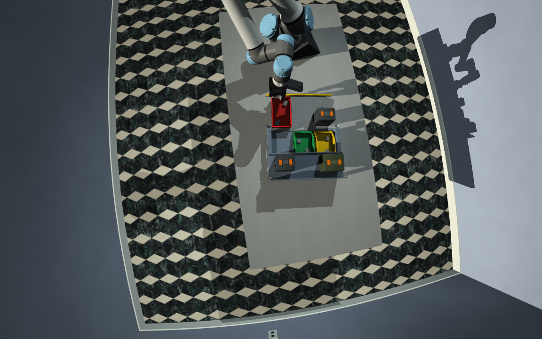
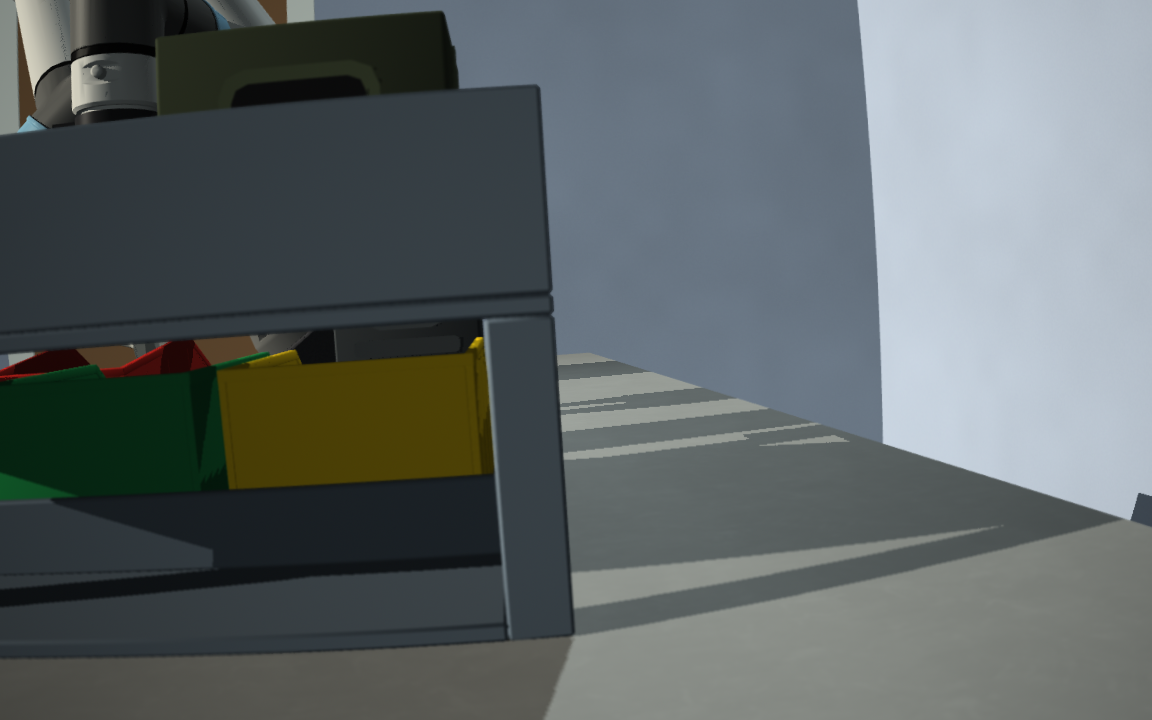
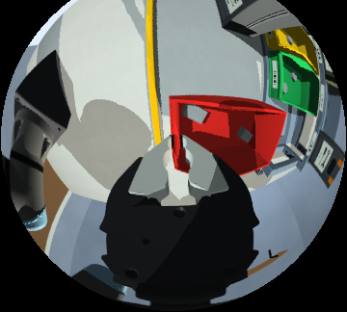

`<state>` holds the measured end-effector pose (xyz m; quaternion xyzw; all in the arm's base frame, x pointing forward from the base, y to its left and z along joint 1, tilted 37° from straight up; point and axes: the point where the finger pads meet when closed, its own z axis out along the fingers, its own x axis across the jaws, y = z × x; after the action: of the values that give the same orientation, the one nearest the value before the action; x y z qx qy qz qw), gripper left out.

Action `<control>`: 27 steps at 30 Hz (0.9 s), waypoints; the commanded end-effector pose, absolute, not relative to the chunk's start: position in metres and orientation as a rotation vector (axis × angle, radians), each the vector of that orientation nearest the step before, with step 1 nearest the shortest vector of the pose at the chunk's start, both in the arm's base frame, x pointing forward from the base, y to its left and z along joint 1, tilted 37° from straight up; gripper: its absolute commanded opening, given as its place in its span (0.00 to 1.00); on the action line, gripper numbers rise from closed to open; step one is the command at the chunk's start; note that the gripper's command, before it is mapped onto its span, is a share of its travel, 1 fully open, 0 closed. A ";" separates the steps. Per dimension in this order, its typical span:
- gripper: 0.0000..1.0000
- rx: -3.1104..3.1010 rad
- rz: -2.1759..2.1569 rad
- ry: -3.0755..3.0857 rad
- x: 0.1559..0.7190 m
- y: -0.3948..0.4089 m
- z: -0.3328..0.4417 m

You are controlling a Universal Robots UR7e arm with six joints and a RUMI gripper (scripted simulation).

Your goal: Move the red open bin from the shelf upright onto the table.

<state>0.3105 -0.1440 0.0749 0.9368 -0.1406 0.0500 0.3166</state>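
Red bin, open-top, qty. 1. Loc.: out in front of the shelf, on the arm's side, its far end near the shelf's front edge. Opening faces up; exact tilt n/a. Contact w/ tabletop: can't tell.

Contents: 2 gray parts, one nr. the gripper end, the other toward the far end.

Gripper, black w/ gray fingers: closed on the red bin's near wall, fingertips either side of it. Hidden in ext. view.

Yellow strip, long, thin: on tabletop, crosswise, betw. the arm's base and the shelf; one end close by the gripper in top view.

Green bin and yellow bin: side by side on shelf's lower level, small gray pcs. in ea. Bare shelf section beside the green one.

Cases, qty. 3, orange latches: dk. gray case on tabletop, in front of shelf nr. the yellow bin; second gray case and olive case atop shelf, well apart, at opp. ends.
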 end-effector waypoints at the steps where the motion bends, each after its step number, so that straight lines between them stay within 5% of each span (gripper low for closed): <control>1: 0.00 2.466 0.133 -0.370 0.311 -0.144 0.075; 27: 0.00 2.466 0.133 -0.370 0.311 -0.145 0.073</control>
<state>0.3104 -0.1449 0.0737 0.9368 -0.1406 0.0499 0.3166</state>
